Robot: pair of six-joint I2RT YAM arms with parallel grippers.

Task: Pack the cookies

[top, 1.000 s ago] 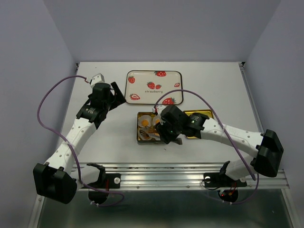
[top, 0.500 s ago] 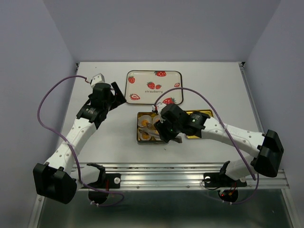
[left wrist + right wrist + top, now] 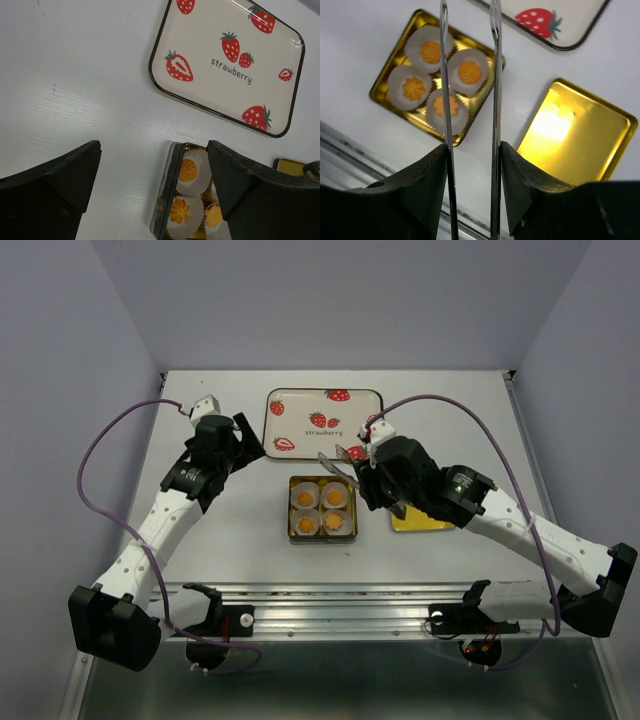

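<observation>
The right gripper (image 3: 472, 147) pinches metal tongs (image 3: 495, 75). Their blades stand apart, apparently empty, though the tips leave the wrist view. Beneath the blades, four cookies (image 3: 469, 71) sit in paper cups (image 3: 415, 47) inside a gold tin (image 3: 382, 92). Beyond lies a tray (image 3: 200, 30) reading "strawberry". The left gripper (image 3: 153, 147) is spread wide, empty.

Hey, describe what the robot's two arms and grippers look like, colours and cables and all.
The left arm and right arm are white links with black joints. A purple cable loops along each. The left gripper and right gripper have chunky black wedge-shaped fingers.
</observation>
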